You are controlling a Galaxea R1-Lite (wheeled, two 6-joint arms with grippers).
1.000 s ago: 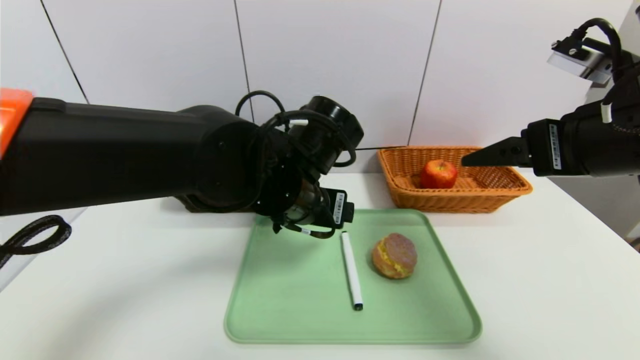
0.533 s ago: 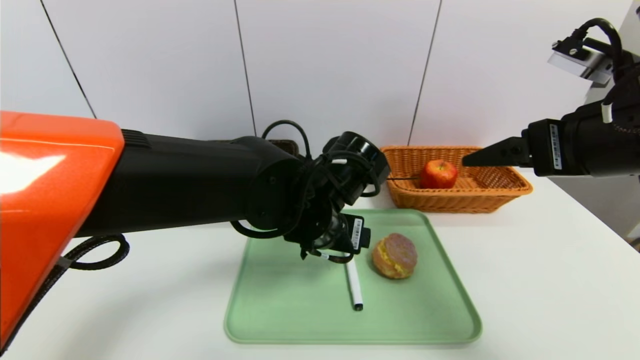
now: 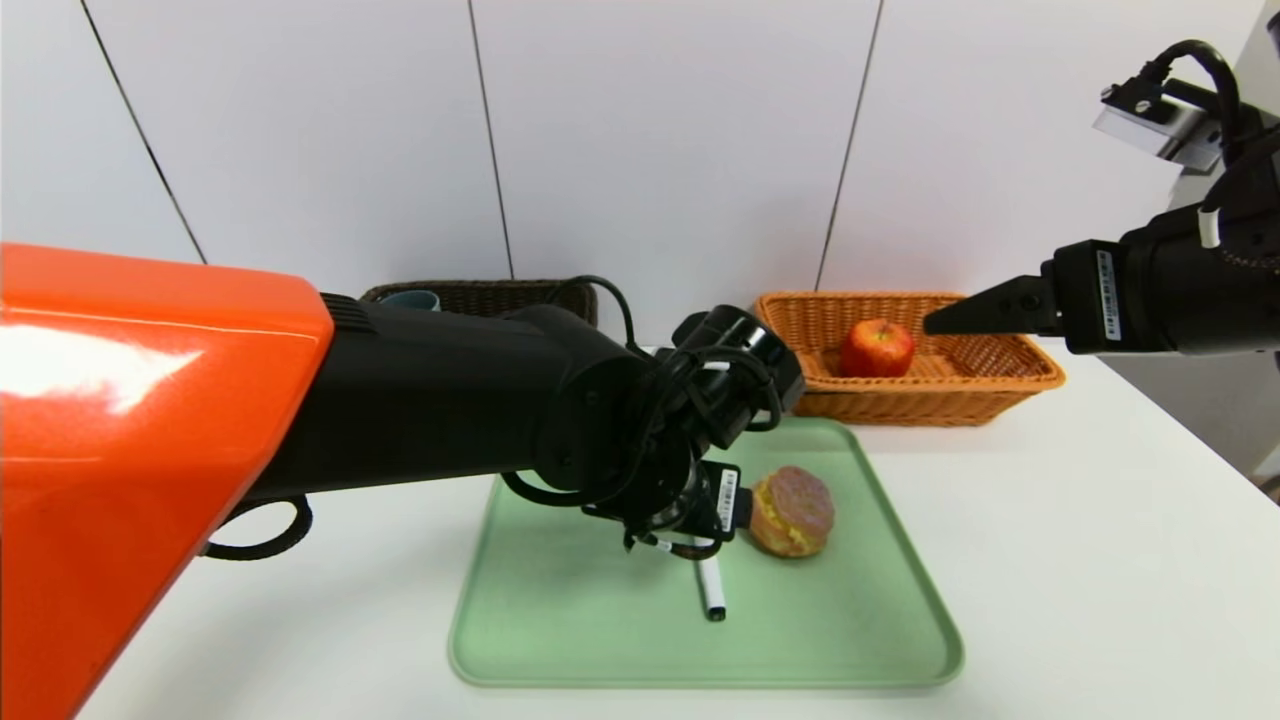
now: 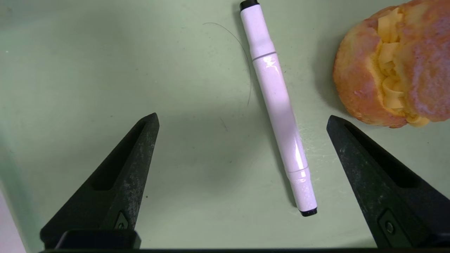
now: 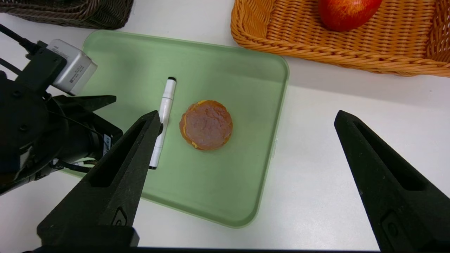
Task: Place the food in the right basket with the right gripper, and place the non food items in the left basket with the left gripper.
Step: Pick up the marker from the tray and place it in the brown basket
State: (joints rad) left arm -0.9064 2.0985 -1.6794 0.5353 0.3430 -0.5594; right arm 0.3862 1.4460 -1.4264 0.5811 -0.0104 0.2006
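Observation:
A slim white pen (image 4: pixel 277 105) with a black tip lies on the green tray (image 3: pixel 580 620). My left gripper (image 4: pixel 242 117) hangs low over it, open, with the pen between its fingers but closer to the one on the bun's side; nothing is gripped. The pinkish-brown bun (image 3: pixel 790 512) sits on the tray just beside the pen (image 3: pixel 711 590). The red apple (image 3: pixel 877 347) rests in the right basket (image 3: pixel 960 385). My right gripper (image 3: pixel 940 320) hovers open and empty high above the table in front of that basket. A teal cup (image 3: pixel 410 298) shows in the left basket (image 3: pixel 480 295); the rest of that basket's inside is hidden by my left arm.
My left arm's thick black link and orange shoulder (image 3: pixel 120 420) fill the left half of the head view. White table (image 3: pixel 1080 560) surrounds the tray, and a white panelled wall stands behind both baskets.
My left arm has swung forward and down across the tray until its gripper sits over the pen, uncovering the dark basket behind. The right arm has stayed put.

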